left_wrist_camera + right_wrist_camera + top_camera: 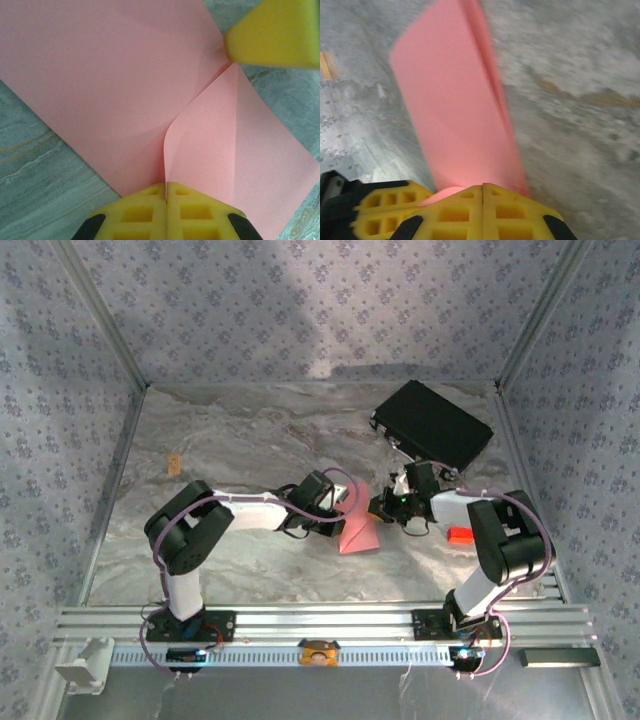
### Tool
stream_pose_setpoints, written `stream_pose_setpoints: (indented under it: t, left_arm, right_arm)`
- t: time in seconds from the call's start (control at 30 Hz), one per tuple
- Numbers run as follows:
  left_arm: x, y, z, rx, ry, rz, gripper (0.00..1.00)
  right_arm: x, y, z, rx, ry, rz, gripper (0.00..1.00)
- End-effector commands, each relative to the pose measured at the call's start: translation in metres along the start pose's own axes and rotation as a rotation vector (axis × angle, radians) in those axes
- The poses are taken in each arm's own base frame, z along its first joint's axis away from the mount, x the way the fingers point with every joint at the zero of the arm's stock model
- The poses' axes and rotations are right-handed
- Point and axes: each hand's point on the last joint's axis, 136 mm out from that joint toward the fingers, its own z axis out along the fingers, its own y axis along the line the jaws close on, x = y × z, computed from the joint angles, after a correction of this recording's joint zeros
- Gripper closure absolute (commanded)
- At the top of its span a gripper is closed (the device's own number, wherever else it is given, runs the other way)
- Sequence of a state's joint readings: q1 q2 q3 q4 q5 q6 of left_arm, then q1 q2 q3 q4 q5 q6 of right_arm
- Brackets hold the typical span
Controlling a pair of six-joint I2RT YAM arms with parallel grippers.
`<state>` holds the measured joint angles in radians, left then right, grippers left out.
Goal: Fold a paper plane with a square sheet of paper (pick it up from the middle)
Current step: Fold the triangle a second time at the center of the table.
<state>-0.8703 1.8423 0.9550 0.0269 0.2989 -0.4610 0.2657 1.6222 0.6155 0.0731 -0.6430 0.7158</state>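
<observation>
The square sheet of paper point(358, 531) is salmon pink and bent along a middle crease, and it sits between my two grippers at the table's centre. In the left wrist view the paper point(115, 85) spreads away from my left gripper point(166, 186). That gripper is shut, and the raised crease runs into the seam of its yellow fingers. The right gripper's yellow fingertip point(272, 32) meets the crease's far end. In the right wrist view the paper point(455, 110) stretches away as a folded strip from my right gripper point(483, 189), which is shut on its near end. From above, the left gripper point(345, 508) and right gripper point(381, 508) face each other.
A black rectangular case point(432, 423) lies at the back right. A tiny orange tag point(174, 464) sits on the marble tabletop point(250, 430) at the left, and a small red-orange object point(460, 535) lies by the right arm. Patterned walls close in three sides.
</observation>
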Motion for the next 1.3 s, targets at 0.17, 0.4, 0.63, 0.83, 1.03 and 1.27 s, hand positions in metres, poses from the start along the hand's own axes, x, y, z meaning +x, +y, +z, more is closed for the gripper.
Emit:
stream_pose_setpoints:
  t: [0.17, 0.4, 0.63, 0.83, 1.03, 1.27]
  left_arm:
    - [0.021, 0.016, 0.007, -0.049, 0.080, -0.015, 1.00]
    - [0.019, 0.015, 0.006, -0.048, 0.079, -0.013, 1.00]
    - [0.022, 0.016, 0.007, -0.050, 0.086, -0.013, 1.00]
    - [0.023, 0.016, 0.007, -0.051, 0.087, -0.013, 1.00]
    - [0.021, 0.016, 0.007, -0.052, 0.083, -0.010, 1.00]
    - [0.006, 0.008, -0.007, -0.051, 0.031, -0.021, 0.79]
  right_arm:
    - [0.010, -0.024, 0.002, 0.055, 0.018, 0.043, 1.00]
    - [0.008, 0.023, -0.015, -0.025, 0.001, -0.048, 0.99]
    - [0.034, 0.034, 0.002, -0.040, 0.068, -0.067, 0.99]
    - [0.039, 0.016, 0.014, 0.004, 0.089, -0.051, 1.00]
    - [0.051, -0.015, 0.022, 0.073, 0.105, -0.005, 1.00]
    - [0.049, -0.014, 0.020, 0.072, 0.093, -0.007, 1.00]
